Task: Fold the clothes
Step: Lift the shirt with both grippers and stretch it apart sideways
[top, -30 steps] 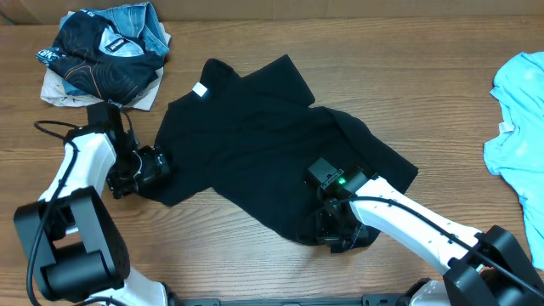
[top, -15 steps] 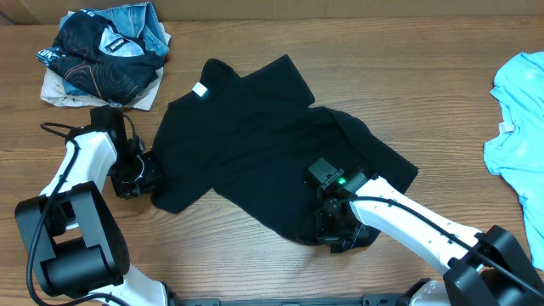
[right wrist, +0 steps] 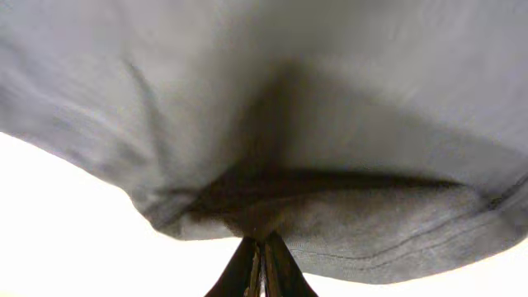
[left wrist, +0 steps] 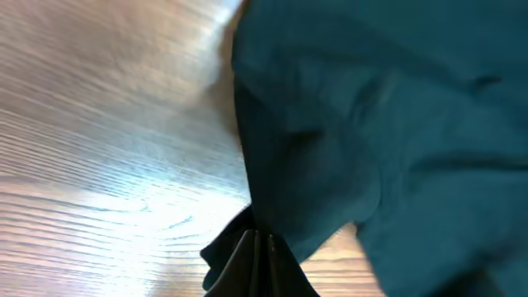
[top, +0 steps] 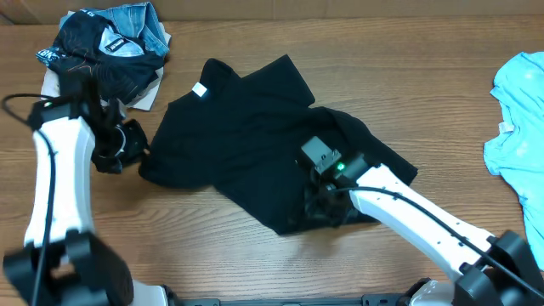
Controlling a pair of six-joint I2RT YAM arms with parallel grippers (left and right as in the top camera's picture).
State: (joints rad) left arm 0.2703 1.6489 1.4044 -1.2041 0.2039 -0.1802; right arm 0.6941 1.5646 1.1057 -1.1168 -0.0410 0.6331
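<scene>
The black shirt [top: 255,144] lies crumpled across the middle of the table, its white neck label [top: 200,89] facing up. My left gripper [top: 140,153] is shut on the shirt's left edge; in the left wrist view the closed gripper [left wrist: 256,241] pinches a fold of the dark fabric [left wrist: 371,124] above the wood. My right gripper [top: 317,206] is shut on the shirt's lower hem; in the right wrist view the gripper [right wrist: 262,245] holds the bunched cloth [right wrist: 289,124], which hangs lifted. A light blue T-shirt [top: 518,127] lies at the right edge.
A pile of other garments [top: 106,51], dark and denim blue, sits at the back left corner. Bare wooden table [top: 204,238] shows in front of the shirt and between it and the blue T-shirt.
My left gripper has shut on the shirt's left edge and the arm has risen. My right gripper has shifted up and left with the hem, folding it inward.
</scene>
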